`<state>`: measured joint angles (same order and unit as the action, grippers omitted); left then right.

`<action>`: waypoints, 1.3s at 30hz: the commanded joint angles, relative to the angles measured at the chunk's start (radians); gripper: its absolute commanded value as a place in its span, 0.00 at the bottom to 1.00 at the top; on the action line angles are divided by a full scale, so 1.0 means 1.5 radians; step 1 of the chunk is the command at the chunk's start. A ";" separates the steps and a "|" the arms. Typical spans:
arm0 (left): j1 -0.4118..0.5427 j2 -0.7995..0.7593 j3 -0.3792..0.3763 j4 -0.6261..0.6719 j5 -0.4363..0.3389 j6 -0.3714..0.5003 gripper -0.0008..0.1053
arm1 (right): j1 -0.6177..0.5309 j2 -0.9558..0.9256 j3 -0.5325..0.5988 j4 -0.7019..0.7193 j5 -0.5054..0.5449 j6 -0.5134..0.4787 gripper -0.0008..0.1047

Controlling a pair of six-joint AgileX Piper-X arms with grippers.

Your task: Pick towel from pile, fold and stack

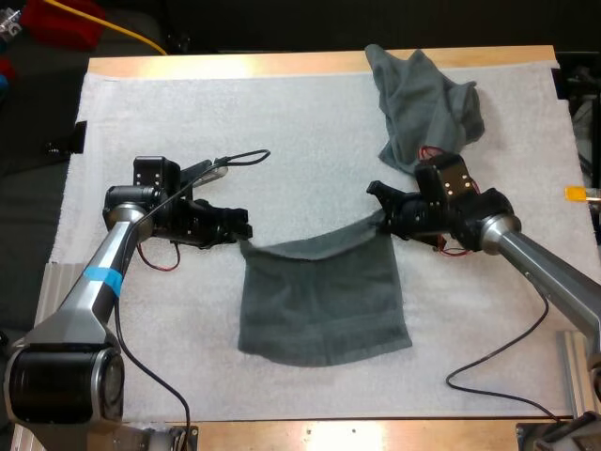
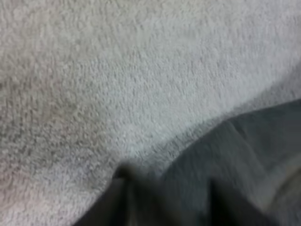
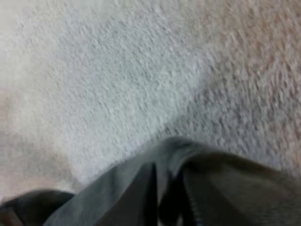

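Pinching towel (image 1: 324,301) corners w/ L hand (image 1: 242,231) & R hand (image 1: 380,218), both clamped; fold + stack pending; pile (image 1: 427,103) beyond R hand.

A light wooden table (image 1: 319,64) fills most of the high view, its pale plank edge showing along both the far and the near side. A white, nubbly textured mat (image 1: 282,113) covers nearly all of its top; up close the mat's surface looks pebbled and slightly fuzzy. Beyond the far side lies a dark, unlit space (image 1: 282,23), with a red fabric-like shape (image 1: 61,21) and a thin yellow cable (image 1: 136,38) at its far left. A small orange mark (image 1: 575,194) sits at the far right. A dark grey surface (image 1: 28,188) lies left of the table, and a silvery metal frame rail (image 1: 571,362) stands by the near right corner. The light is soft and even.
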<state>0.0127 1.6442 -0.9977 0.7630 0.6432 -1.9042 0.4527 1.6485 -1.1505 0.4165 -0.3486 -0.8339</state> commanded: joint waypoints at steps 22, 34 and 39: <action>-0.001 -0.052 0.000 -0.048 0.054 0.019 0.66 | -0.004 -0.020 0.000 -0.117 -0.050 -0.101 0.57; -0.001 -0.189 0.000 0.052 -0.015 0.096 0.66 | -0.004 -0.117 0.000 0.024 0.005 -0.212 0.57; -0.001 -0.245 0.000 0.115 -0.060 0.117 0.66 | -0.004 -0.163 0.000 0.091 0.021 -0.239 0.57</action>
<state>0.0127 1.2808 -0.9977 0.9234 0.5661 -1.7353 0.4527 1.4100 -1.1505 0.5347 -0.3197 -1.1734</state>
